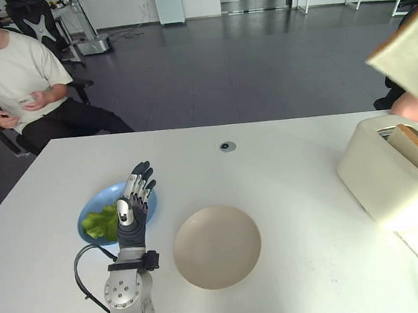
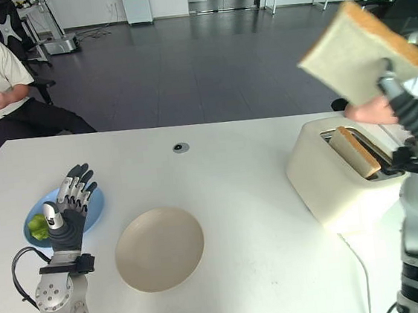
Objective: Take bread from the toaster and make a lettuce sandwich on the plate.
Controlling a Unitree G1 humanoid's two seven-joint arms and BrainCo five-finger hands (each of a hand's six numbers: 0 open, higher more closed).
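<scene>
The right hand [image 2: 403,99] has its fingers closed on the lower edge of a slice of bread [image 2: 362,51]. It holds the slice up in the air and tilted, with the crust uppermost. That height looks chosen so the bread clears the slot and can be carried sideways without catching anything. Directly below the hand sits the toaster [image 2: 331,181]. A second slice [image 2: 354,152] stands partly out of its slot, waiting for a later trip. Across from this hand, toward the robot's left and lower down, the plate [image 1: 217,245] lies bare on the worktop [image 1: 295,192]. It is well apart from the toaster and is the likely place for the held slice to go down first. The left hand [image 1: 131,202] grips nothing. Its fingers are stretched out and slightly spread, and it is raised just over the near rim of a blue dish [image 1: 94,202]. Under its thumb and palm on that dish lies the lettuce [image 1: 100,224], close beside the plate, so the leaves need only a short carry once bread is in place. This hand seems parked there ready for that step. The sandwich itself is not yet begun, and the next move probably calls for a level, gentle set-down so the slice lands flat within the plate's rim.
</scene>
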